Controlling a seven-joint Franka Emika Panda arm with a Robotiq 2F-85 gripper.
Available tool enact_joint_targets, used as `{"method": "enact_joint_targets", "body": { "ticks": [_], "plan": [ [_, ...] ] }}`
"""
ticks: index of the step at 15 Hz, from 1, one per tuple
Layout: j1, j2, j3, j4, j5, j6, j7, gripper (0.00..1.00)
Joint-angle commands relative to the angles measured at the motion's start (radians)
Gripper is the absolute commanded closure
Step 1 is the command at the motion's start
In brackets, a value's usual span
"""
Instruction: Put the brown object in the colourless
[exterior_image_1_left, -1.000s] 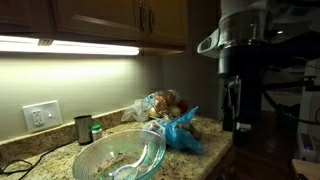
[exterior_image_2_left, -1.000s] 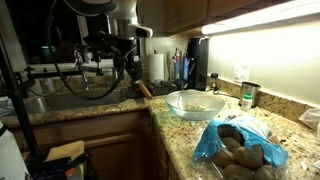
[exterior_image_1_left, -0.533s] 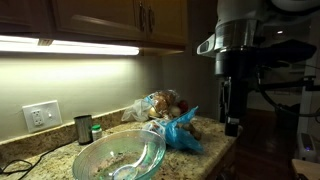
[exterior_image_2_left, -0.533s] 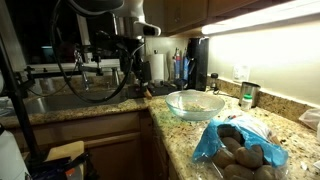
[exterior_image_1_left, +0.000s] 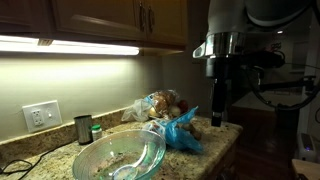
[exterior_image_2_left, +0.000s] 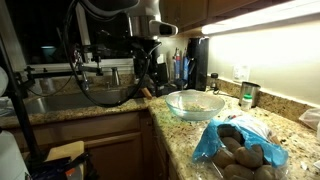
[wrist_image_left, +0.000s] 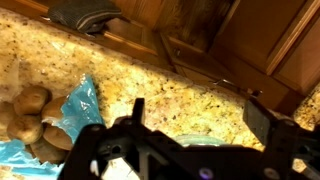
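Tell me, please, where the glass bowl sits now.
In both exterior views the bowl stands on the counter, near the blue bag and the dark cup.

We record a speckled granite bench (exterior_image_1_left: 40, 162) in a kitchen. Above it hang brown wooden cabinets (exterior_image_1_left: 100, 20), with a lit strip light (exterior_image_1_left: 70, 45) beneath them. A white outlet (exterior_image_1_left: 41, 116) sits on the pale wall (exterior_image_1_left: 110, 85) behind the bench. In an exterior view, a sink (exterior_image_2_left: 60, 102) is set into the bench, with wooden base cabinets (exterior_image_2_left: 105, 140) below.
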Motion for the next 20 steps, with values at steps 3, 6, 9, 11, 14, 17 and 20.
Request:
{"method": "enact_joint_targets", "body": {
  "ticks": [3,6,9,11,14,17,20],
  "plan": [
    [-0.057,0.100,-0.034,0.060,-0.080,0.066,-0.014,0.00],
    [-0.090,0.144,-0.046,0.091,-0.119,0.086,0.000,0.00],
    [-0.080,0.139,-0.047,0.084,-0.101,0.075,0.000,0.00],
    [-0.082,0.150,-0.047,0.094,-0.102,0.075,0.000,0.00],
    [-0.082,0.151,-0.047,0.095,-0.102,0.075,0.000,0.00],
    [-0.101,0.187,-0.061,0.110,-0.117,0.098,-0.003,0.00],
    [-0.123,0.230,-0.075,0.138,-0.128,0.136,0.005,0.00]
  ]
}}
